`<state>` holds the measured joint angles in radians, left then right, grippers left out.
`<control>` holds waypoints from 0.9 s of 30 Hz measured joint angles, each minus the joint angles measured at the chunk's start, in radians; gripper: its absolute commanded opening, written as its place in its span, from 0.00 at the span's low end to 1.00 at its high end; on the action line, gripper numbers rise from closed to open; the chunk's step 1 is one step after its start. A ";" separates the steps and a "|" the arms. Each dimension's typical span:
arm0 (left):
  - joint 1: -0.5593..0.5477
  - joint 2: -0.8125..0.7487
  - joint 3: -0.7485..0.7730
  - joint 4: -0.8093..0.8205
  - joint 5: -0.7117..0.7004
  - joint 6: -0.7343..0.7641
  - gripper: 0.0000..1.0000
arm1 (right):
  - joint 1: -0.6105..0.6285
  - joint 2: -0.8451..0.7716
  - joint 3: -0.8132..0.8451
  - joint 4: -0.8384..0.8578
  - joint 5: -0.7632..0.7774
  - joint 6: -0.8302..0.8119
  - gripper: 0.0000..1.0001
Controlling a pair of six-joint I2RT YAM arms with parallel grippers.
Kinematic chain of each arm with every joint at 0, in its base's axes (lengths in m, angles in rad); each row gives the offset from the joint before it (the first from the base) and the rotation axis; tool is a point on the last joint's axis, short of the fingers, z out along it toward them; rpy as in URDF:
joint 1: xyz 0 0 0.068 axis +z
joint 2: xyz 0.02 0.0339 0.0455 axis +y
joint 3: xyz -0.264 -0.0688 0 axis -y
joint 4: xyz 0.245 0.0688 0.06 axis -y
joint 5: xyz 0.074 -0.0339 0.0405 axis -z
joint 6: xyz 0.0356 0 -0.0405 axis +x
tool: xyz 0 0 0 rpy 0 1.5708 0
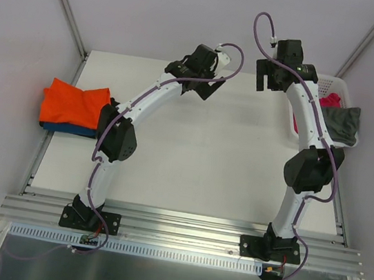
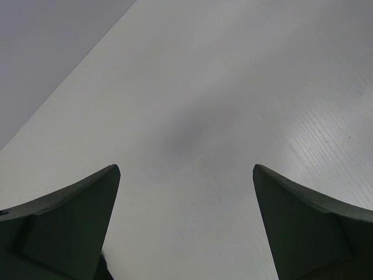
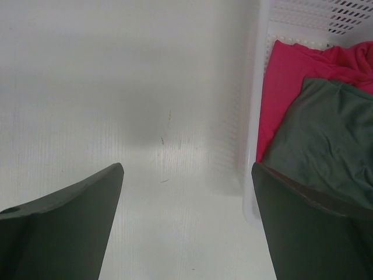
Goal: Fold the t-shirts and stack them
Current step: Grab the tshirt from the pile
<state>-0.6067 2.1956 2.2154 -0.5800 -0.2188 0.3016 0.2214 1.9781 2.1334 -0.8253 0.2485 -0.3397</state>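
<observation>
On the white table (image 1: pixel 205 156): 2 t-shirts stacked at the left, 2 more in a basket at the right.
The orange t-shirt (image 1: pixel 74 102) lies folded on the blue t-shirt (image 1: pixel 67 128) near the left edge. The dark grey t-shirt (image 1: pixel 342 123) lies unfolded on the magenta pink t-shirt (image 1: pixel 330 101) inside the white mesh basket (image 1: pixel 334 82). The left gripper (image 2: pixel 186 175) and right gripper (image 3: pixel 186 169) hover over bare table, jaws wide apart, holding nothing, the right just beside the basket.

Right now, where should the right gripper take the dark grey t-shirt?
Pinch the dark grey t-shirt at its exposed edge, coming from above: it lies on the pink t-shirt inside the basket, whose wall likely blocks a side approach.
</observation>
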 measured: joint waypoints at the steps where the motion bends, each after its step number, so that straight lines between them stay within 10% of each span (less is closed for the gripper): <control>1: 0.000 0.002 0.000 0.000 0.000 0.000 0.99 | 0.000 0.000 0.000 0.000 -0.002 -0.005 0.97; 27: 0.000 0.011 -0.012 0.000 0.000 -0.002 0.99 | -0.326 0.226 -0.020 0.192 -0.025 -0.213 0.94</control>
<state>-0.6067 2.2063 2.2036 -0.5800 -0.2184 0.3000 -0.1047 2.2040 2.1132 -0.6331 0.2234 -0.5529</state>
